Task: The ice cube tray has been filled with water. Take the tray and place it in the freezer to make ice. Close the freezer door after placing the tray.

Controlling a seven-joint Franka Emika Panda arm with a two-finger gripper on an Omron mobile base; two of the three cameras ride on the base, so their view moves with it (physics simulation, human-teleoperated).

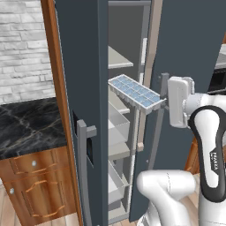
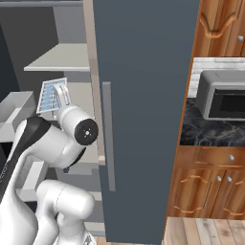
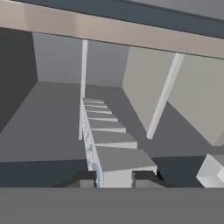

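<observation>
Two dark fingertips (image 3: 85,177) are closed on the near end of the tray (image 1: 136,92), the gripper (image 3: 113,178) holding it out level in the air with its pale-blue water (image 1: 132,89) cells facing up. The tray reaches into the open freezer (image 1: 119,132), above a grey drawer (image 1: 118,128) and below a light grey shelf (image 1: 118,58). The freezer door (image 1: 86,88) stands swung wide at the left, its bar handle (image 1: 83,167) towards the camera, and the plain door (image 2: 143,119) hangs at the right beside a microwave (image 2: 221,99) on the dark counter (image 2: 210,131).
</observation>
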